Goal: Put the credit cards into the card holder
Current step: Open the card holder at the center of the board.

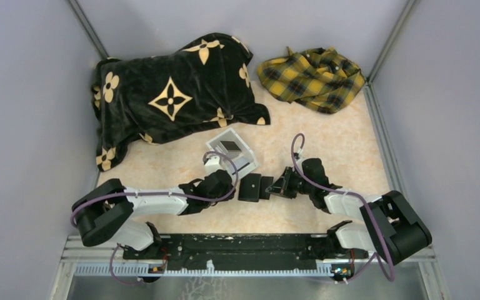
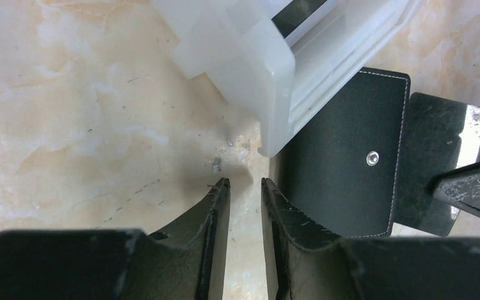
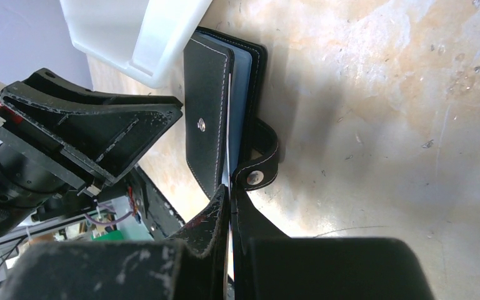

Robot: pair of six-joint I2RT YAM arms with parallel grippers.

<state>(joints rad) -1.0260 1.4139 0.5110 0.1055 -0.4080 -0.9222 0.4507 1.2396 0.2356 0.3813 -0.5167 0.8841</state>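
The black card holder (image 1: 253,186) lies on the table between my two grippers, its snap stud facing up (image 2: 344,162). It is slightly open, with its strap (image 3: 260,167) curling out on the right. A dark credit card (image 2: 434,156) sticks out of its right edge. My right gripper (image 3: 230,190) is shut on that card, which shows edge-on and runs in between the holder's flaps. My left gripper (image 2: 245,182) hovers just left of the holder, open by a narrow gap with nothing in it. Another dark card (image 1: 229,147) lies in the white box.
The clear-white open box (image 1: 231,151) touches the holder's far-left corner (image 2: 269,62). A black blanket with gold flowers (image 1: 172,94) and a yellow plaid cloth (image 1: 312,78) lie at the back. Grey walls close in both sides.
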